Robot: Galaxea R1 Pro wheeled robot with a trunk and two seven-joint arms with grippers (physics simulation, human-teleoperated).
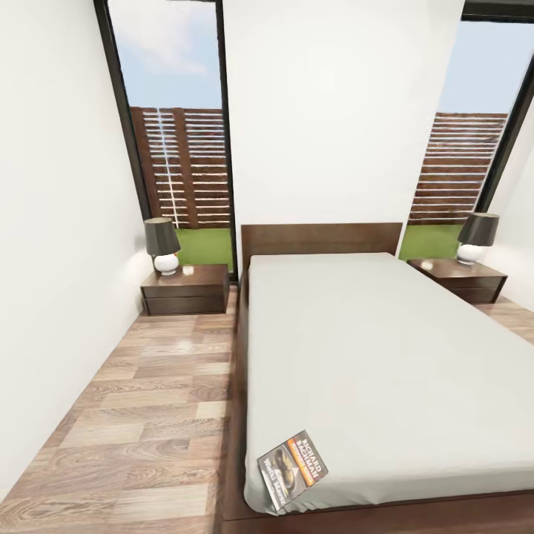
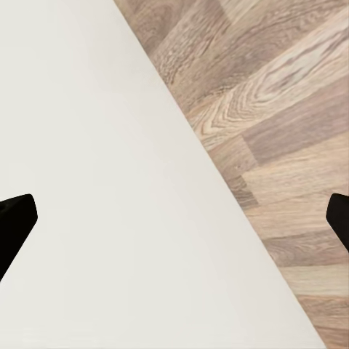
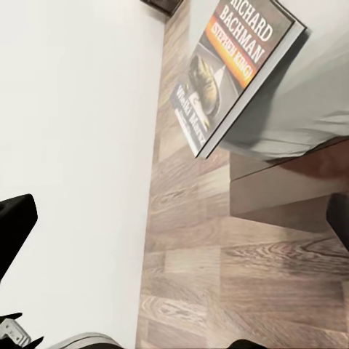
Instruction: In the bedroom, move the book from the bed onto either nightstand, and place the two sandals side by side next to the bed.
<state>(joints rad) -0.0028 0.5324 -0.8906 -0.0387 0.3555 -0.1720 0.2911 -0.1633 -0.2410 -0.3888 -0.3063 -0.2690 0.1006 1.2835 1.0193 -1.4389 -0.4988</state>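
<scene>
We see the left pincer (image 2: pixel 174 218) in its wrist view as two black fingertips (image 2: pixel 14 222) at opposite edges of the picture, spread wide with nothing between them, held over the seam where a white wall (image 2: pixel 109 182) meets the wood-plank floor (image 2: pixel 291 145). The right pincer (image 3: pixel 174 225) is likewise wide apart and holds nothing; it points down over the floor (image 3: pixel 240 291) near the foot corner of the bed (image 3: pixel 291 182).

From the head, we see the bed (image 1: pixel 386 356) running away from us to its dark headboard (image 1: pixel 322 239). The book (image 1: pixel 294 470) lies flat on the mattress at the near left corner, its edge at the mattress edge; in the right wrist view the book (image 3: pixel 233 65) juts slightly past that corner. A nightstand (image 1: pixel 185 289) stands on each side of the headboard, the second nightstand (image 1: pixel 463 280) at the right, and each carries a dark-shaded lamp (image 1: pixel 162 246). A small pale object beside the left lamp is too small to make out.
</scene>
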